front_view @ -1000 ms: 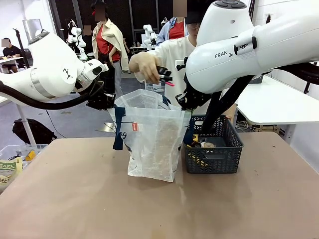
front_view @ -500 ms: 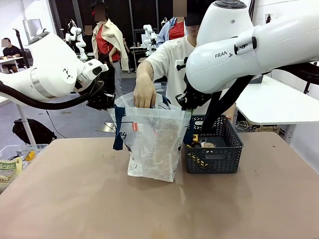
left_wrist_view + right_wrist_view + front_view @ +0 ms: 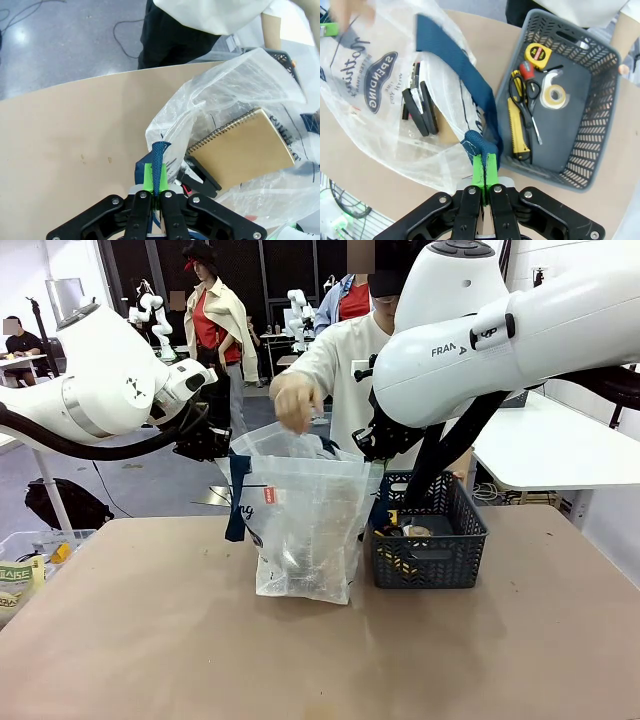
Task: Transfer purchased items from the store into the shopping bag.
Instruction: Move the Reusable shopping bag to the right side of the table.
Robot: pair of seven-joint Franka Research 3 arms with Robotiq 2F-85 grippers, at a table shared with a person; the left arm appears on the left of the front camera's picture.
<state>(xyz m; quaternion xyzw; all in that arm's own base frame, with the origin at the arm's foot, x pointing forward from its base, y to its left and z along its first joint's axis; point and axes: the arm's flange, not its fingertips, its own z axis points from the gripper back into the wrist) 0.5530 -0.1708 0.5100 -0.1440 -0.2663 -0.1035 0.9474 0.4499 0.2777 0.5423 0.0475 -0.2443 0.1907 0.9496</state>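
The shopping bag [image 3: 305, 525], translucent white with navy handles, stands upright and held open at mid table. My left gripper [image 3: 212, 443] is shut on its left navy strap [image 3: 157, 160], and my right gripper [image 3: 370, 447] is shut on the right strap [image 3: 479, 142]. Inside the bag lie a tan spiral notebook [image 3: 242, 147] and black flat items [image 3: 420, 107]. The person's hand [image 3: 297, 400] hovers just above the bag's mouth, fingers loose. More purchased items sit in the dark grey basket [image 3: 600, 100]: a yellow tape measure [image 3: 538, 54], a tape roll [image 3: 552, 95], a yellow knife [image 3: 516, 130].
The basket [image 3: 430, 545] stands right beside the bag on its right. A clear bin with packets [image 3: 20, 575] sits at the table's left edge. A white side table [image 3: 560, 455] lies beyond the right side. The near half of the tan tabletop [image 3: 320, 660] is bare.
The person's hand carried a black and pink item down into the bag, then came back up above the opening without it. Both arms stayed still.
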